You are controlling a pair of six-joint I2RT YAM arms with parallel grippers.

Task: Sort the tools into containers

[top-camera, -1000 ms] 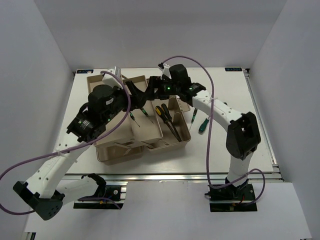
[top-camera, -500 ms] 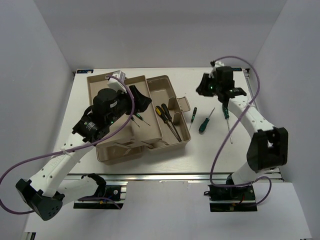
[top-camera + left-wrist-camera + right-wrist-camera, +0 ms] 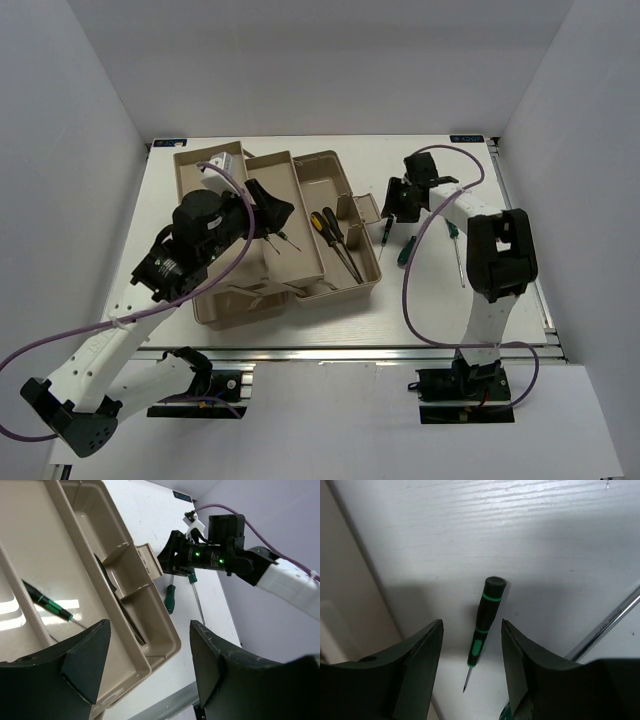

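Observation:
The beige containers sit side by side left of centre: a lift-out tray (image 3: 297,275) and the toolbox compartment (image 3: 368,272) beside it. A yellow-and-black screwdriver and a black-handled one lie in that compartment. A small green-banded one (image 3: 48,604) lies in the tray. My left gripper (image 3: 275,212) hangs open and empty over the tray (image 3: 67,525). My right gripper (image 3: 394,203) is open, low over a small black-and-green screwdriver (image 3: 483,626) on the table, its fingers (image 3: 422,655) on either side without touching. A green-handled screwdriver (image 3: 405,250) and a long thin tool (image 3: 458,258) lie further right.
Another beige tray (image 3: 186,172) stands at the back left, partly under my left arm. A small hinged flap (image 3: 368,208) of the toolbox sticks out close to my right gripper. The table's near edge has a metal rail (image 3: 400,350).
My right gripper swung from over the toolbox out to the far right, then came back down over the small screwdriver on the table. My left arm drew back slightly.

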